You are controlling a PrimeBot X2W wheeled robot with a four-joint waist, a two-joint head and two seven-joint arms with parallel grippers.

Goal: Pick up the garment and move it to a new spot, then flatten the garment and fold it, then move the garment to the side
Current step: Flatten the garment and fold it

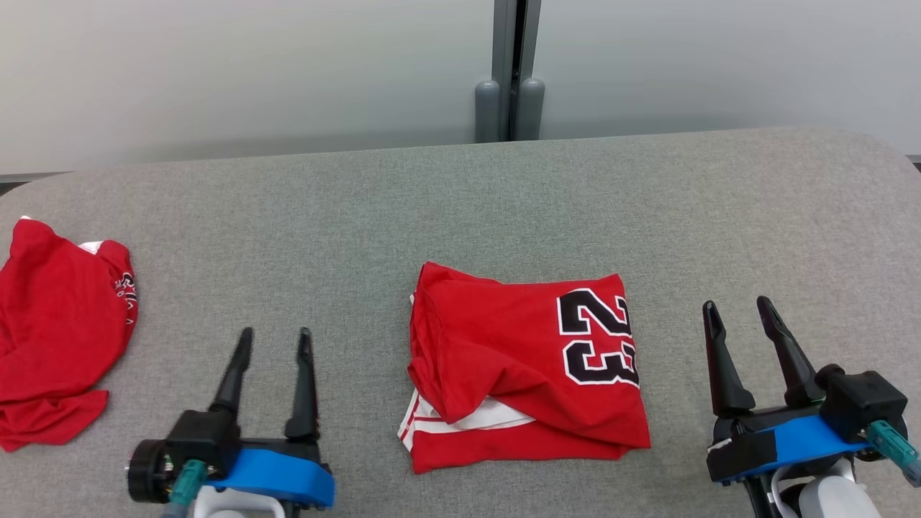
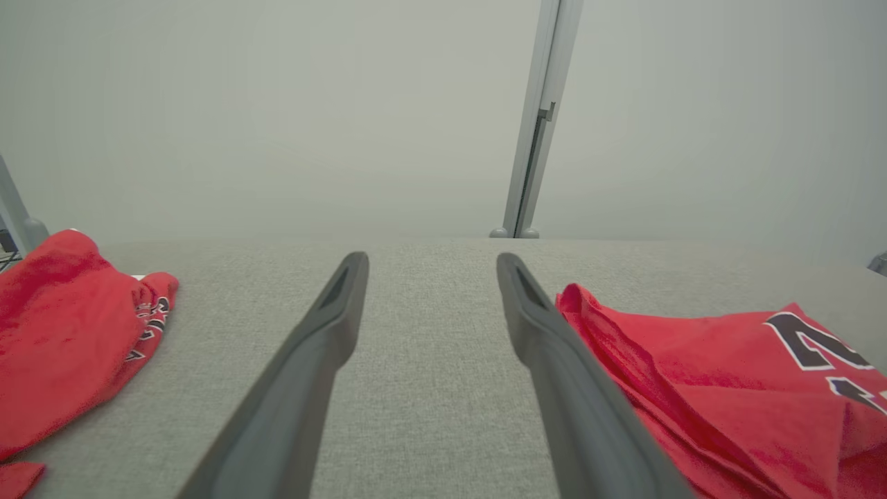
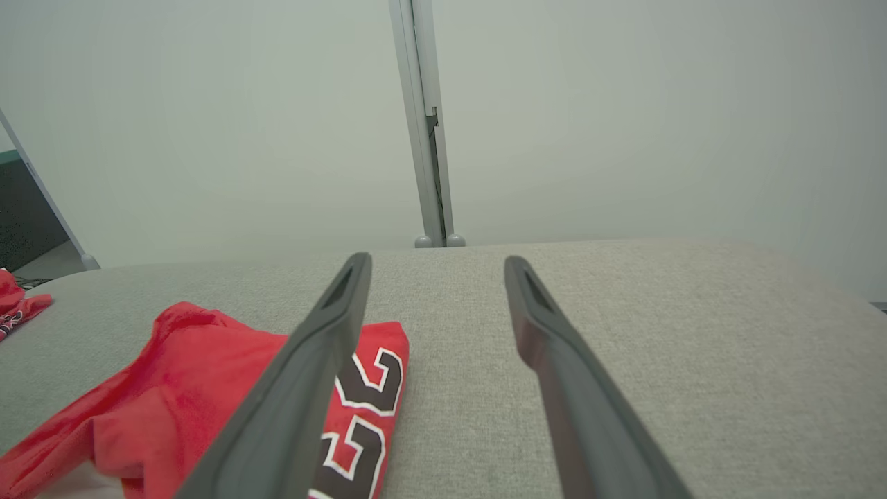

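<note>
in the head view, the folded garment (image 1: pixel 525 367), a red jersey with the number 23 in black and white, lies near the middle of the grey table (image 1: pixel 460 208), toward its front edge. it forms a rough rectangle, with a white-striped layer peeking out at the lower left corner. the left gripper (image 1: pixel 275 332) moves above the table at the left of the garment, apart from it, its two dark fingers spread and holding nothing. the right gripper (image 1: pixel 736 303) sits at the right of the garment, also apart from it, fingers parted and empty. a crumpled red shirt (image 1: pixel 57 331) lies at the far left edge of the table. a grey post (image 1: pixel 509 72) stands behind the table against the pale wall.

in the left wrist view, the left gripper (image 2: pixel 431 258) has its fingers wide apart over bare table, nothing between them. the folded garment (image 2: pixel 727 374) lies just beyond the right finger, and the crumpled red shirt (image 2: pixel 62 326) sits off to the left.

in the right wrist view, the right gripper (image 3: pixel 437 258) is likewise spread and empty. the folded garment (image 3: pixel 173 388) lies at the left, partly behind the left finger, its number showing.
</note>
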